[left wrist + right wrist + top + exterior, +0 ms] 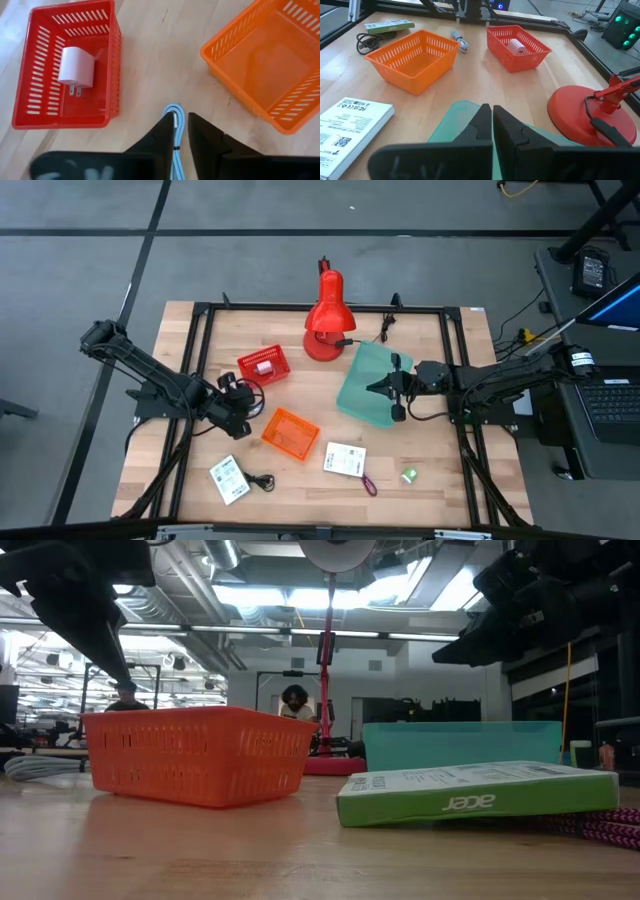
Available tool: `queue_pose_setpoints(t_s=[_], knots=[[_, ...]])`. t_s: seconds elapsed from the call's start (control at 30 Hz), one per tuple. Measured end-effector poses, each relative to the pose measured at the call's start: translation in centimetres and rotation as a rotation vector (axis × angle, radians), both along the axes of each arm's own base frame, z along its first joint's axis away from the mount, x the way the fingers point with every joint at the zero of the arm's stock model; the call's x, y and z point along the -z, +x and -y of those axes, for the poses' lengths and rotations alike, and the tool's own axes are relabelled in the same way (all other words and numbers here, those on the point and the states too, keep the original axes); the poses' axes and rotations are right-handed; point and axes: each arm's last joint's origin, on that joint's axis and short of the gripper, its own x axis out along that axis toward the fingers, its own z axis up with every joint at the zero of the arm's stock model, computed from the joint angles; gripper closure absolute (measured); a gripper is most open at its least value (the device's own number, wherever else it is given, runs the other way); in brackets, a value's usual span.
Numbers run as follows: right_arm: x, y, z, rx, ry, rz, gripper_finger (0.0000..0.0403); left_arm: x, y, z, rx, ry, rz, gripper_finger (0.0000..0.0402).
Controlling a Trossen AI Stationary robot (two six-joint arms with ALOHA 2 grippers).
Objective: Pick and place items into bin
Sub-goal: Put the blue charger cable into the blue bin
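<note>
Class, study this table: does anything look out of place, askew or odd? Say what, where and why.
The teal bin sits askew, skewed against the table's edges, with the right gripper above it. A light blue cable lies on bare wood between the red basket and the orange basket, at the left gripper. Nothing looks spilled or damaged.

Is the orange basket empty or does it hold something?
Empty: the left wrist view shows only the bare floor of the orange basket.

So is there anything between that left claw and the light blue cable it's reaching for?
Nothing visible. The left gripper is above the light blue cable, which lies on the bare wooden table between the red basket and the orange basket.
</note>
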Motion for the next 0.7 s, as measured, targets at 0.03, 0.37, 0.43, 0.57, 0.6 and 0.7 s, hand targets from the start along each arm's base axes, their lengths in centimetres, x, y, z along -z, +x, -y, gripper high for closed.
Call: queue_pose_setpoints(t_s=[0.03, 0.37, 0.43, 0.57, 0.6, 0.7], knots=[[0.0, 0.0, 0.0, 0.000, 0.000, 0.000, 0.0402, 0.0, 0.0, 0.0, 0.000, 0.000, -0.001, 0.0332], [0.0, 0.0, 0.0, 0.000, 0.001, 0.000, 0.0402, 2.2, -1.2, -0.4, -0.130, -0.072, -0.071, 0.0255], [0.0, 0.0, 0.0, 0.000, 0.001, 0.000, 0.0402, 3.3, -1.6, -0.6, -0.151, -0.108, -0.104, 0.0252], [0.0, 0.0, 0.0, 0.000, 0.001, 0.000, 0.0402, 4.9, -2.1, -0.8, -0.146, -0.109, -0.108, 0.0254], [0.0, 0.0, 0.0, 0.000, 0.001, 0.000, 0.0402, 5.2, -2.1, -0.8, -0.138, -0.107, -0.099, 0.0255], [0.0, 0.0, 0.0, 0.000, 0.001, 0.000, 0.0402, 5.9, -2.2, -0.9, -0.127, -0.100, -0.089, 0.0257]])
